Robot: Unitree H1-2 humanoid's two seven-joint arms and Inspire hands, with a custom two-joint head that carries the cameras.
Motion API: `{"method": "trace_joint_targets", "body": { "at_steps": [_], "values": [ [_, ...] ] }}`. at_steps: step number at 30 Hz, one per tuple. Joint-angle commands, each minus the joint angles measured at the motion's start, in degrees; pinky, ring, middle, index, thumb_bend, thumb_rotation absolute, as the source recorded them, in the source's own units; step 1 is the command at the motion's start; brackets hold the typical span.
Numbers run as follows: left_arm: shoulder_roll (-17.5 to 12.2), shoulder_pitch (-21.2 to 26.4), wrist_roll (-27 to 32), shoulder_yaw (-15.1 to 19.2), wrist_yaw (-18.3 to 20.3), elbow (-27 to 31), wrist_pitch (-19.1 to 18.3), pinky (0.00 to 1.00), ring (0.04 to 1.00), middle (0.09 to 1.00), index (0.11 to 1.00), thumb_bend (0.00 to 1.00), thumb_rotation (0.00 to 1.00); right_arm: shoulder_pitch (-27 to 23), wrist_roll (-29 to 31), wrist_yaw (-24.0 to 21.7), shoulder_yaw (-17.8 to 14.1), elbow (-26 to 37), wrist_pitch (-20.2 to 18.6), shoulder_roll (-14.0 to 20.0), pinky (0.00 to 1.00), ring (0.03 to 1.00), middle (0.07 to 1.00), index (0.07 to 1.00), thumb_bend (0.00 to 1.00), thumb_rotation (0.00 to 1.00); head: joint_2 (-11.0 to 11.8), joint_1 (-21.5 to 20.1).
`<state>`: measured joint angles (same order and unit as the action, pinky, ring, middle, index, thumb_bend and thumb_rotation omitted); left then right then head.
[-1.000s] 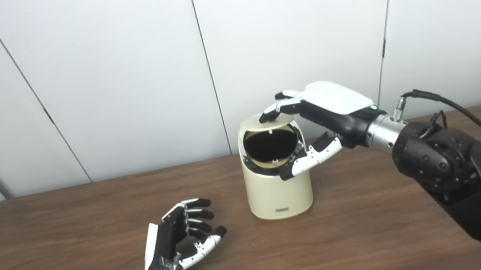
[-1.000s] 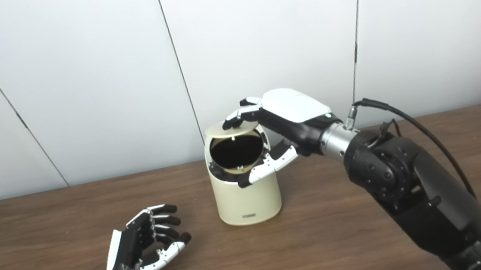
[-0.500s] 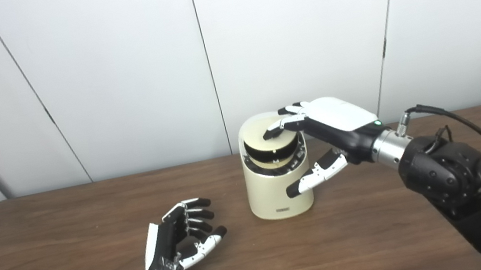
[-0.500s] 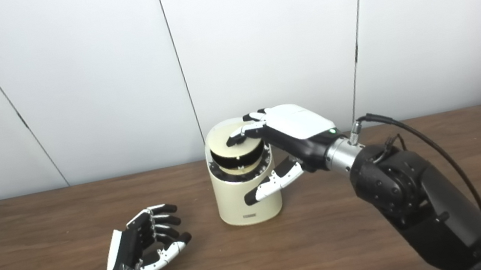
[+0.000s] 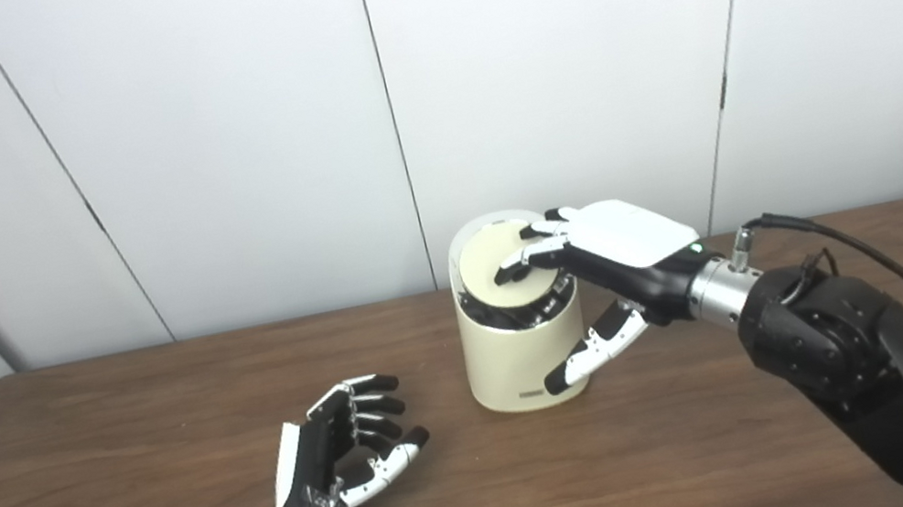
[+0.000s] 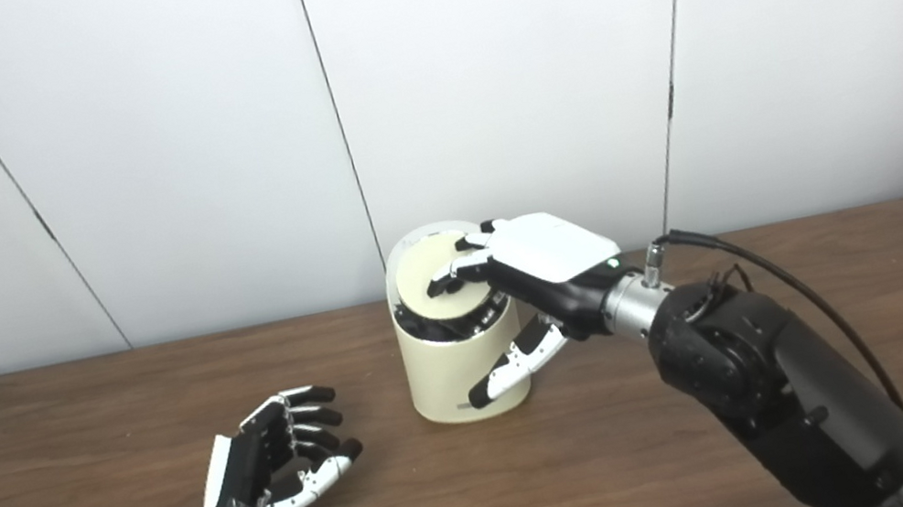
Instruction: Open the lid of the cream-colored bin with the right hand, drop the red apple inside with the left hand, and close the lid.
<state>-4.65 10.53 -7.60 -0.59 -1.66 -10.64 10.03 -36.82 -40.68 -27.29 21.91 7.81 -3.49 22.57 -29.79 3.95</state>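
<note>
Plain white wall panels behind a brown worktop [image 5: 87, 504]. The right hand [image 5: 600, 250] has its fingertips [image 5: 515, 268] pressing the lid [image 5: 494, 260] down, the bin [image 5: 520, 353] right under it. The left hand [image 5: 337, 446] lies well off, loosely spread, empty. No apple visible.

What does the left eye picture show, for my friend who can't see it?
The robot's right hand presses its fingers on the nearly closed lid of a cream-colored bin on a brown table. Its left hand rests open and empty nearby.
</note>
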Motion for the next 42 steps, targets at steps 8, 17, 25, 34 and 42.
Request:
{"method": "trace_joint_targets", "body": {
  "at_steps": [8,17,25,34,42],
  "values": [
    [1.4,-3.1,-0.2,-0.6,-0.6,-0.9,0.0,0.41,0.49,0.581,0.658,0.63,0.0,-1.1,-1.7,-2.0,1.8,0.7,3.2,1.0,0.99,0.943,0.784,0.785,0.72,0.47,-0.8,0.6],
    [1.5,-3.2,-0.1,-0.4,-0.4,0.2,-0.9,0.39,0.487,0.582,0.657,0.62,0.0,-3.4,-9.5,-7.8,7.6,0.2,5.4,4.1,1.0,0.984,0.803,0.802,0.72,0.58,-1.5,0.6],
    [1.5,-3.2,-0.6,-0.5,-0.6,0.4,-1.0,0.39,0.484,0.579,0.65,0.62,0.0,-3.2,-8.5,-7.6,6.4,1.2,4.9,4.1,1.0,0.974,0.8,0.798,0.74,0.62,-1.8,0.6],
    [1.5,-3.1,-0.2,-0.4,-0.4,0.0,-1.0,0.39,0.48,0.58,0.654,0.62,0.0,-1.3,-5.3,-1.1,-0.4,2.7,4.1,2.4,1.0,0.966,0.809,0.809,0.69,0.56,-1.4,0.4],
    [1.4,-3.2,-0.1,-0.3,-0.3,0.4,-1.2,0.41,0.496,0.584,0.659,0.62,0.0,4.9,1.8,10.0,-10.9,1.6,4.4,-2.1,0.92,0.938,0.89,0.906,0.69,0.48,-1.3,0.3]
  ]
}}
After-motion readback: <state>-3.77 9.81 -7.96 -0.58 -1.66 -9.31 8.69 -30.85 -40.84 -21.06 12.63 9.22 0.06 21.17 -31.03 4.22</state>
